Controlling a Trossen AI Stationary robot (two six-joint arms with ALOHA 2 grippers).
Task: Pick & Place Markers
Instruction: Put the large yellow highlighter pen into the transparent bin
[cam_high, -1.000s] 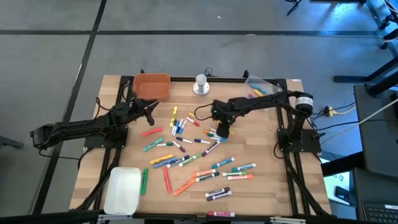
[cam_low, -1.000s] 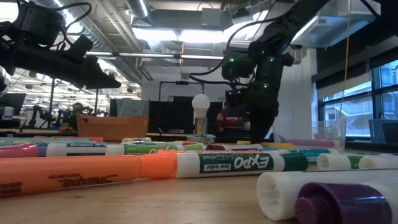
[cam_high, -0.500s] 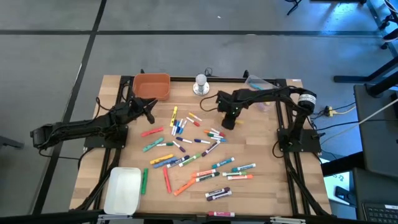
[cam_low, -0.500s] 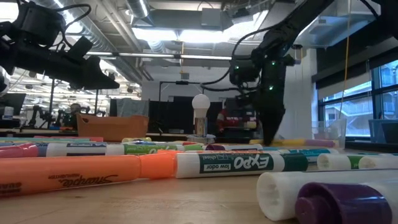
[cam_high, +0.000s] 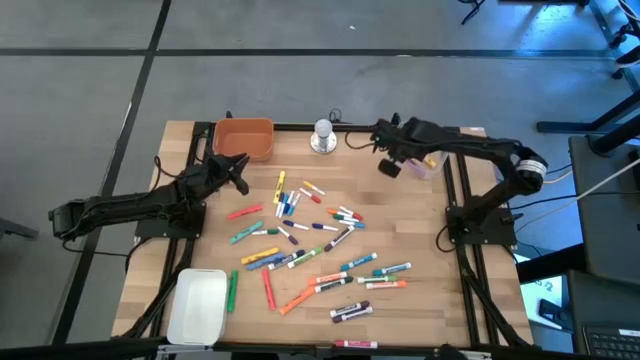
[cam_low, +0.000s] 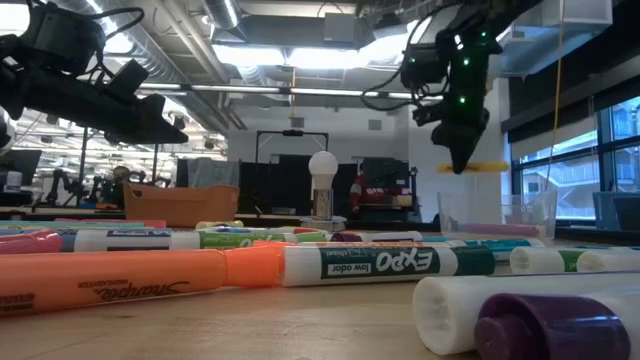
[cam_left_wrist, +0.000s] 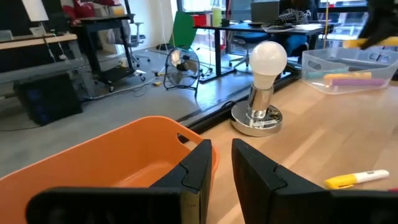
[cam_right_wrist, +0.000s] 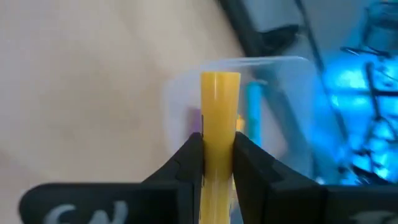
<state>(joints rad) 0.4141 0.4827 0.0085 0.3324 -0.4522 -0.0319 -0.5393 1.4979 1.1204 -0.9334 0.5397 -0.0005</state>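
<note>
On our wooden table (cam_high: 420, 300), markers (cam_high: 310, 245) lie scattered mid-surface. Our right gripper (cam_right_wrist: 217, 155) pinches a yellow marker (cam_right_wrist: 219, 124) above the clear bin (cam_high: 425, 160) at two o'clock. Our left gripper (cam_left_wrist: 219, 165), nearly pressed together and empty, hovers by the orange bin (cam_high: 244, 139) at eleven. Beyond is an open workshop.

Glossy plastic markers (cam_high: 300, 250) lie scattered across a pale, smooth wood-grain table (cam_high: 430, 300). A matt orange plastic bin (cam_high: 244, 139) and a clear plastic tray (cam_high: 428, 150) flank a polished metal base (cam_left_wrist: 256, 119) topped by a matt white bulb (cam_left_wrist: 268, 58).
</note>
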